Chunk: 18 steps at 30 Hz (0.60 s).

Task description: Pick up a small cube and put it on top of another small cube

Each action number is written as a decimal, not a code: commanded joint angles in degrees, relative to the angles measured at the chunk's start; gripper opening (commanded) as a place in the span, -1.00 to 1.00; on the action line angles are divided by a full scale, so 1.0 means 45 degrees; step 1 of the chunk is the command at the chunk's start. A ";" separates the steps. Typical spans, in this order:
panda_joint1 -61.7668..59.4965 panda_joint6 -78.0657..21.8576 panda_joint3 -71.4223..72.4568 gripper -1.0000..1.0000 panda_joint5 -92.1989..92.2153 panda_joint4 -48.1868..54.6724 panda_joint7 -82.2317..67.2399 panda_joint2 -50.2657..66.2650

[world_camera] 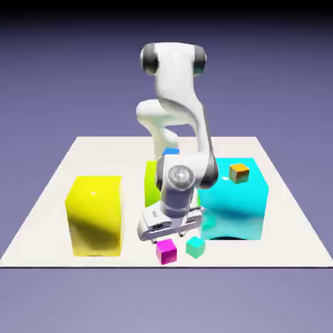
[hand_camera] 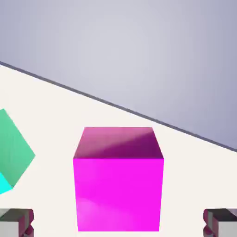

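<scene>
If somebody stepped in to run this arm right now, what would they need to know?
Gripper: open, low over the table, one finger on each side of the magenta cube, not closed on it.
Magenta cube: on the table near the front edge, beside the teal cube.
Orange cube: on top of the big cyan block.
Done: approach only.
Left: close, lift, set the magenta cube on the orange one.
</scene>
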 commanded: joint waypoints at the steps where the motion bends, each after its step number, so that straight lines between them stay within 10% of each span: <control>1: -0.0043 0.0554 0.0015 0.00 0.0015 -0.0126 0.0000 0.0428; 2: -0.0064 0.0825 0.0022 0.00 0.0023 -0.0187 0.0000 0.0637; 3: -0.0064 0.0826 0.0022 -1.00 0.0023 -0.0187 0.0000 0.0637; 18: 0.0351 -0.6532 0.4617 -1.00 0.0552 0.0772 0.1757 -0.5703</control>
